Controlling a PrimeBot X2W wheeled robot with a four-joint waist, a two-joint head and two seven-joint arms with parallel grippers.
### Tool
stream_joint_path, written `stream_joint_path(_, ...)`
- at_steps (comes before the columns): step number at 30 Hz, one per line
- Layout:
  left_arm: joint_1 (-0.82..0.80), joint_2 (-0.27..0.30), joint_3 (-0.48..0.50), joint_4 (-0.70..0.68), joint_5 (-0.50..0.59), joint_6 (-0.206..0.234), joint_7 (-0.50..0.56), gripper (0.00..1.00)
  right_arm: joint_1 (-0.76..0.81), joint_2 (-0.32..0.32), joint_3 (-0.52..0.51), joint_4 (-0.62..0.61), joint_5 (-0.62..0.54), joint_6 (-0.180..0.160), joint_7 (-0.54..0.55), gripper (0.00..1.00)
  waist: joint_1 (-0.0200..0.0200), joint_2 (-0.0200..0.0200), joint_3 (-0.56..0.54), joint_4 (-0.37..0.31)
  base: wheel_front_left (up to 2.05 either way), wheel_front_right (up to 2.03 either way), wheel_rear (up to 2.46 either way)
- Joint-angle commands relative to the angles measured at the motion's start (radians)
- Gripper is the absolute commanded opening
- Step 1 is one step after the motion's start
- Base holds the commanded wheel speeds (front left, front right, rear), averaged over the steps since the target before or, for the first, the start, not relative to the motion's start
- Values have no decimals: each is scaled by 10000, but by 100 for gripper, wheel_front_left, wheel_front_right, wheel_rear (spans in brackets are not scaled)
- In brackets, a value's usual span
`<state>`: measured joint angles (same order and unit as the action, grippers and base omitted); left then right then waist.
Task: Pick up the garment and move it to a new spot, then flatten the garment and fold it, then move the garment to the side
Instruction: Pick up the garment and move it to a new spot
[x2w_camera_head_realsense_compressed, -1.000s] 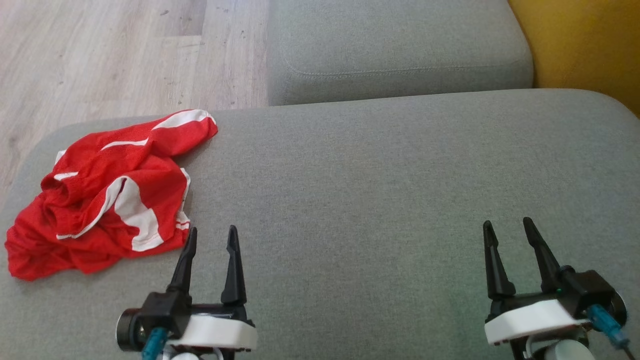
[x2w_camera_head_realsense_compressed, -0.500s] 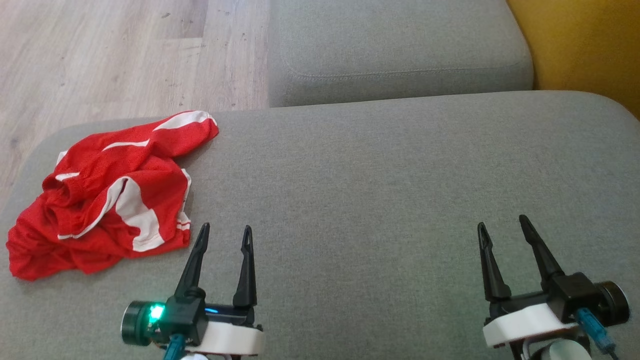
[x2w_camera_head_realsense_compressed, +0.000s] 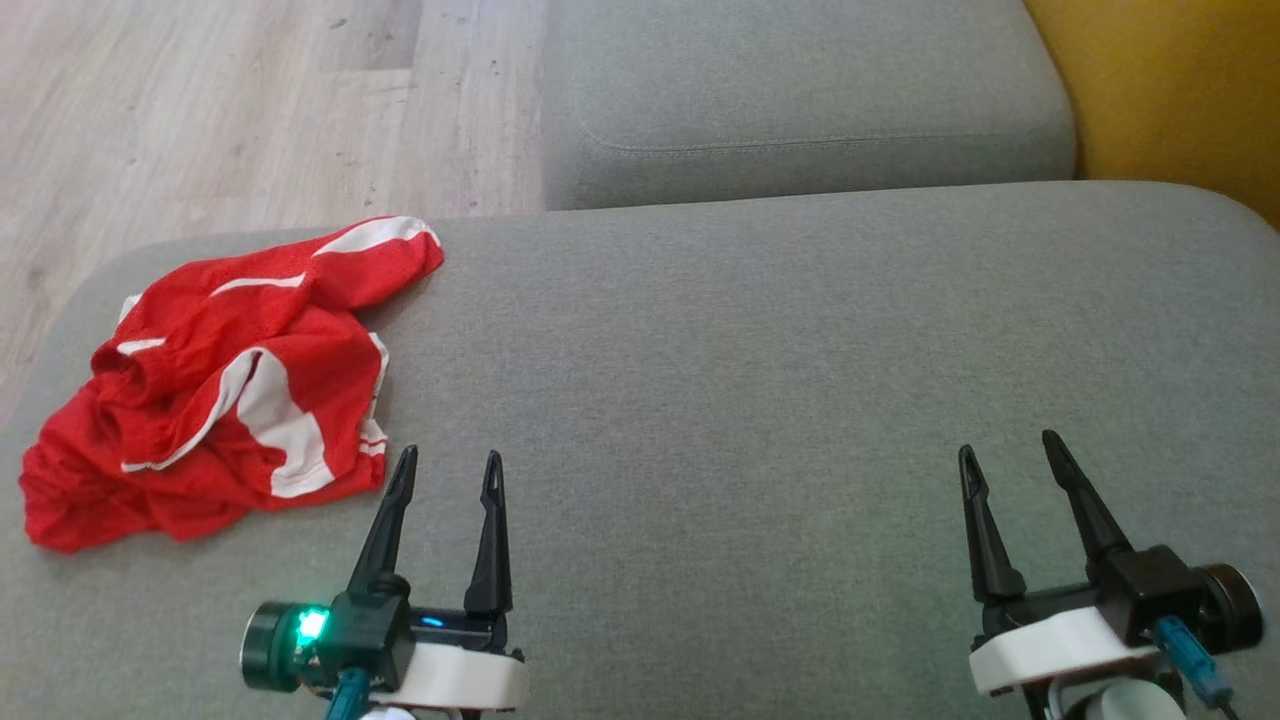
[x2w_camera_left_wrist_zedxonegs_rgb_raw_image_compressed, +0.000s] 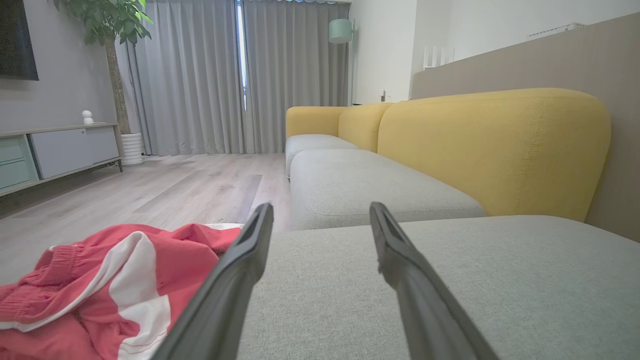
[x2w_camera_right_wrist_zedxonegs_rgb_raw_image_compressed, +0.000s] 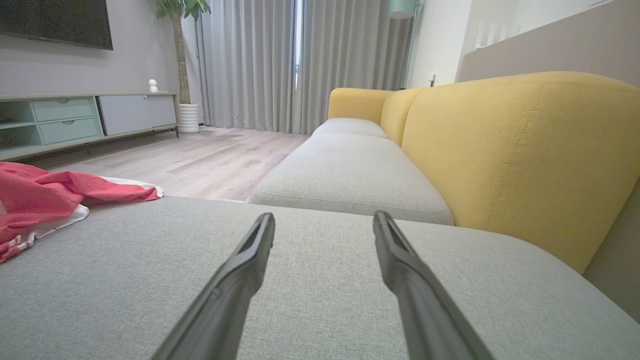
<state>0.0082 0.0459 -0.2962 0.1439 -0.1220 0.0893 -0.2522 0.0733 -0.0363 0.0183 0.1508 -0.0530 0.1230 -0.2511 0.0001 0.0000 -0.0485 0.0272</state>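
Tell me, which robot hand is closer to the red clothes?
Left. The left gripper is right beside the red clothes, at their edge nearest the robot. The right gripper is far off across the grey cushion.

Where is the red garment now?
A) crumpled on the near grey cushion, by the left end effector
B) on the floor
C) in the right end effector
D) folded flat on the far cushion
A: the red garment lies crumpled on the cushion beside the open left end effector.
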Motion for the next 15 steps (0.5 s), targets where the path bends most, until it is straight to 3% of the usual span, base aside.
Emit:
stream_joint_path(1,-457,43,302,-284,32,79,-95,100,-213,-139,197,-313,-47,77,-107,100,-1,0,9,97,0,0,0)
stream_joint_path(7,-444,43,287,-174,5,135,-95,100,-215,-139,201,-315,-32,77,-107,100,-1,0,26,646,0,0,0)
stream_joint_path(15,-436,43,440,-98,39,155,-95,100,-136,-139,300,-276,18,77,-107,100,-1,0,73,1913,0,0,0)
